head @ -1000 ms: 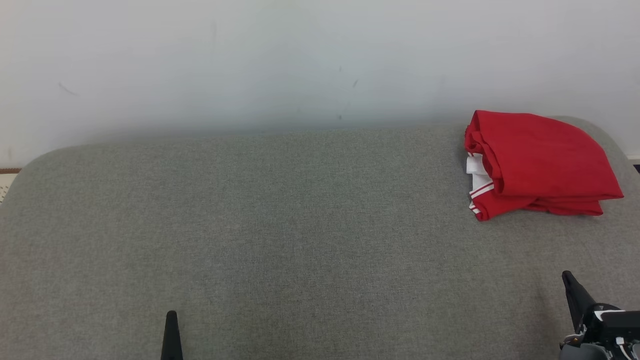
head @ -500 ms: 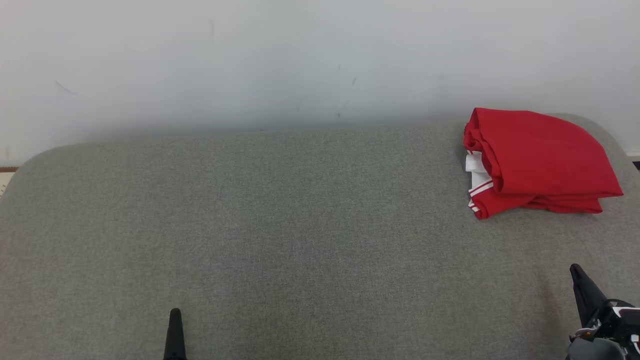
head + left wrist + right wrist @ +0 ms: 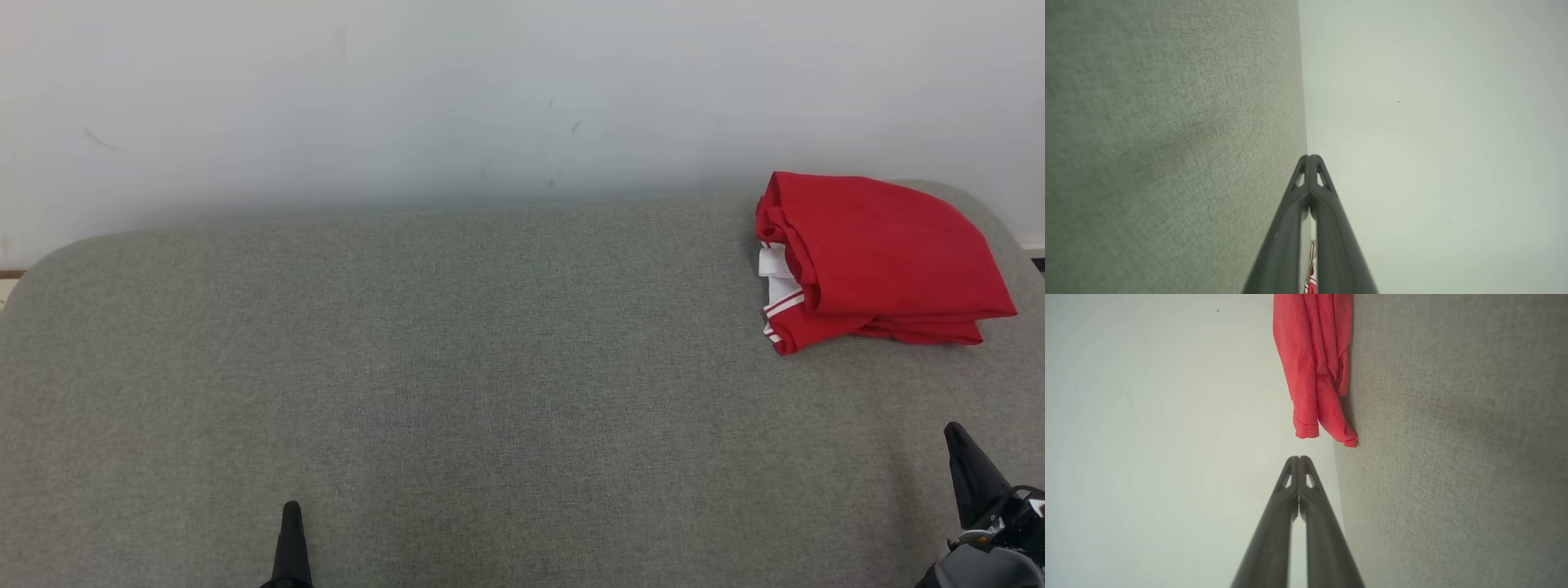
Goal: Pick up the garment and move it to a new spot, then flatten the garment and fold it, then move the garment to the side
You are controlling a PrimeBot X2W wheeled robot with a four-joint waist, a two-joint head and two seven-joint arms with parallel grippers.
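Toward the far right corner of the grey fabric-covered bench [image 3: 490, 367], close to the pale wall [image 3: 490, 98], lies the red garment [image 3: 886, 249]. It is folded into a thick bundle, with white, red-striped trim showing at its left edge. It rests on the bench, and neither of my arms touches it. My left jaws are pressed shut with nothing between them. In the head view the tip of their dark fingers [image 3: 291, 543] pokes up at the lower edge, left of centre and well apart from the garment. In my left wrist view the two fingers [image 3: 1327, 228] meet at the tip, with bench fabric on one side and wall on the other, and a sliver of red and white cloth peeks through the gap low between them. My right jaws are closed too, and empty. Their pointed fingers [image 3: 971, 474] rise at the lower right corner of the head view, nearer the garment but clear of it, with bare bench between. In my right wrist view the joined fingers [image 3: 1314, 522] point toward the garment's stitched hem, which lies beyond the tip without touching it.
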